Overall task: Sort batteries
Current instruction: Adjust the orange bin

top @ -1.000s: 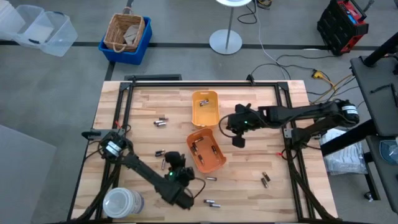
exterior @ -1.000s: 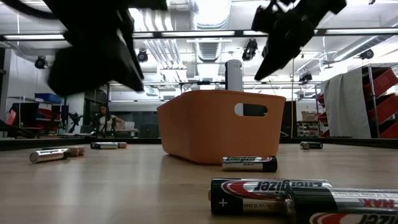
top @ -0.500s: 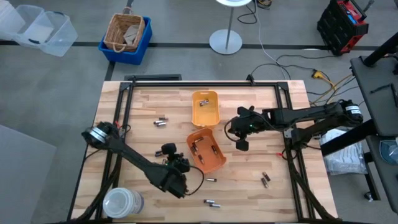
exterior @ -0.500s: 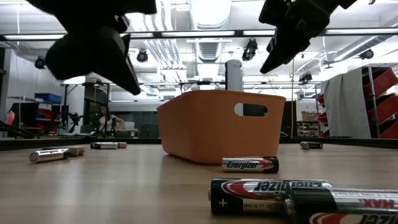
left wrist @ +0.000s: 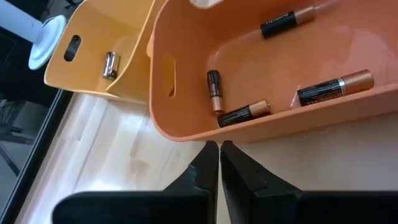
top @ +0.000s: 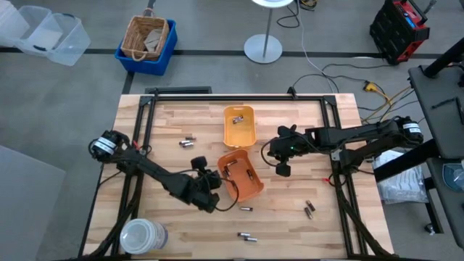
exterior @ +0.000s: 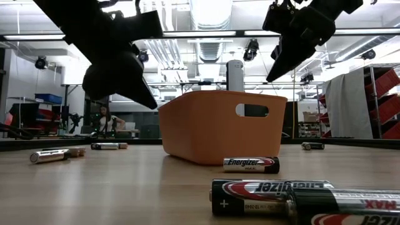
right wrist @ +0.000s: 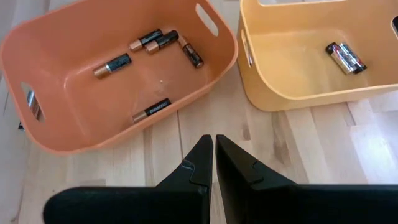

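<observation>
From above we see the left tool [top: 205, 190] over the tabletop [top: 174, 116] just beside the orange tray [top: 240, 175], and the right tool [top: 279, 161] hanging on that tray's other side, near the yellow tray [top: 239, 125]; batteries [top: 187, 142] lie scattered on the wood, some near the front edge. At table height a battery [exterior: 250, 164] lies in front of the orange tray [exterior: 219, 125], with both arms raised above it. From the left wrist, the left tool [left wrist: 219, 149] has its fingers pressed together with nothing between them, at the orange tray's [left wrist: 186, 134] wall; five batteries [left wrist: 213, 91] lie inside. From the right wrist, the right tool [right wrist: 214, 144] is likewise closed and empty, facing both trays, and the yellow tray [right wrist: 273, 93] holds two batteries [right wrist: 346, 56]
</observation>
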You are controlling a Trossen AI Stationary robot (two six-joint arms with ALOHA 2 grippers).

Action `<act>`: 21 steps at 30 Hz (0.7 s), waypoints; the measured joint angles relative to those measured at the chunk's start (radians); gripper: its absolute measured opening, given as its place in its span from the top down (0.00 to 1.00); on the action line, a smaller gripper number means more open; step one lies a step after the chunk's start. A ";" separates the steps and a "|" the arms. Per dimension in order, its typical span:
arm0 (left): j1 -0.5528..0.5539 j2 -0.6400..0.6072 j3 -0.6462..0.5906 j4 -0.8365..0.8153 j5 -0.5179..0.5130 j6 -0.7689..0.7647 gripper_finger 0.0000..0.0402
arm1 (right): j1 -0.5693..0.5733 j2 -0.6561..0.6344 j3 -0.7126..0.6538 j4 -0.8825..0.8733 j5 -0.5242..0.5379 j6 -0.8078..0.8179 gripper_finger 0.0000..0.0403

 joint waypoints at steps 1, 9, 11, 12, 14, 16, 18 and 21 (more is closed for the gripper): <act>0.004 0.002 -0.003 0.000 0.000 0.007 1.00 | 0.000 0.000 0.000 0.000 0.000 -0.002 0.97; 0.043 0.013 -0.051 0.018 0.001 0.013 1.00 | 0.000 0.000 -0.001 0.000 0.000 -0.003 0.97; 0.053 0.014 -0.071 0.075 0.002 0.026 1.00 | 0.000 0.000 -0.001 0.000 0.000 -0.003 0.97; 0.057 0.014 -0.078 0.101 0.001 0.039 1.00 | 0.000 0.000 -0.001 0.000 0.000 -0.003 0.97; 0.064 0.016 -0.087 0.145 0.001 0.062 1.00 | 0.000 0.000 -0.002 0.000 0.000 -0.003 0.97; 0.070 0.017 -0.091 0.165 -0.001 0.077 1.00 | 0.000 0.000 -0.003 0.000 0.000 -0.002 0.97; 0.078 0.018 -0.091 0.169 -0.001 0.086 1.00 | 0.000 0.000 -0.007 0.000 0.000 0.006 0.97; 0.092 0.018 -0.091 0.170 -0.002 0.087 1.00 | 0.003 0.000 -0.021 0.000 0.000 0.028 0.97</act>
